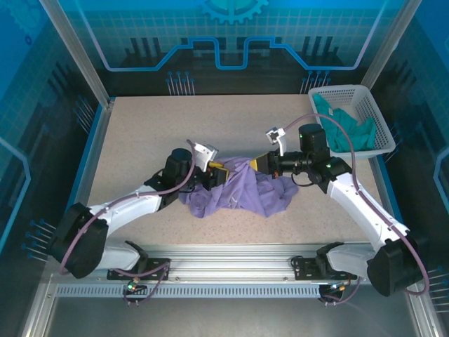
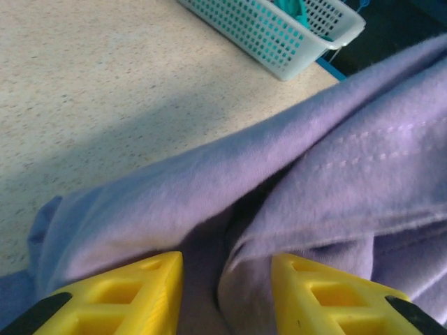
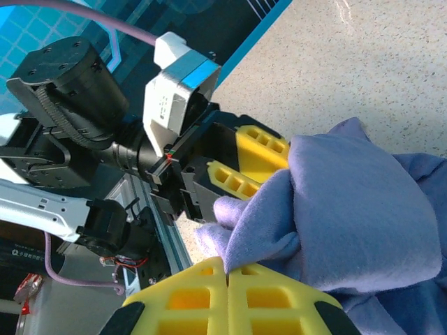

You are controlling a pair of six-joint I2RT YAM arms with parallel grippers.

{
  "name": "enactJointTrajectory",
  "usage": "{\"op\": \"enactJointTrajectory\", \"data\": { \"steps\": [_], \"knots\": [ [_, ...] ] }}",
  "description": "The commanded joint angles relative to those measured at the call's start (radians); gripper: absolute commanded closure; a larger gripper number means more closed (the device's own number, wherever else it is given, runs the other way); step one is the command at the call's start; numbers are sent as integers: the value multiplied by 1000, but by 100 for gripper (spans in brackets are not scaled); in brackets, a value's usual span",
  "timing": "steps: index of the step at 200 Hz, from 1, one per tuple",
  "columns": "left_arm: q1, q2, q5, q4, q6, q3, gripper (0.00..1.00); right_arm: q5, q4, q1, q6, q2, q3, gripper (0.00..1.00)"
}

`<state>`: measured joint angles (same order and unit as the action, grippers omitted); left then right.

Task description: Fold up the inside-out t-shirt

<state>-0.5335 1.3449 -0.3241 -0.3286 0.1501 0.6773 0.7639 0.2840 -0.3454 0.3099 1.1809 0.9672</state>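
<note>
Left gripper (image 1: pixel 214 170): I see its yellow fingers (image 2: pixel 160 279) partway apart, with a thick fold of cloth filling the gap. I cannot tell whether they actually squeeze it.
Inside-out t-shirt (image 1: pixel 238 193): lavender and bunched in a wrinkled heap on the table (image 2: pixel 105 91). It starts between the left gripper's fingers and runs across to the right gripper's tips. Most of it sags on the near side of both grippers, toward their bases.
Right gripper (image 1: pixel 261 161): it points tip-to-tip at the left gripper, close to it. Its fingers are pressed flat together with no gap. A t-shirt fold lies against their tips, but I cannot tell whether any cloth is pinched.
Basket (image 1: pixel 379 123): it sits behind the right gripper, well apart from the t-shirt, with a teal garment (image 1: pixel 344 130) inside.
Left wrist view: ahead of the fingers it gives me a stitched seam (image 2: pixel 377 143), which the overhead camera does not resolve.
Right wrist view: I get the left gripper from the side, just beyond the closed tips, with cloth at its fingertips.
Top view: it gives me the outline of the whole heap and both arms converging on its far edge.
</note>
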Motion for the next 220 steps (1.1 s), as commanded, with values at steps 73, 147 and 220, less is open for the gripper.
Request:
{"op": "enactJointTrajectory", "data": {
  "steps": [73, 147, 220],
  "knots": [
    [6, 2, -114, -114, 58, 42, 100, -186, 30, 24, 44, -31, 11, 100],
    [4, -235, -71, 385, 140, 91, 100, -466, -25, -106, 5, 54, 9, 77],
    [9, -259, 47, 572, 179, 191, 100, -927, -116, -435, -463, -67, -106, 53]
  ]
}}
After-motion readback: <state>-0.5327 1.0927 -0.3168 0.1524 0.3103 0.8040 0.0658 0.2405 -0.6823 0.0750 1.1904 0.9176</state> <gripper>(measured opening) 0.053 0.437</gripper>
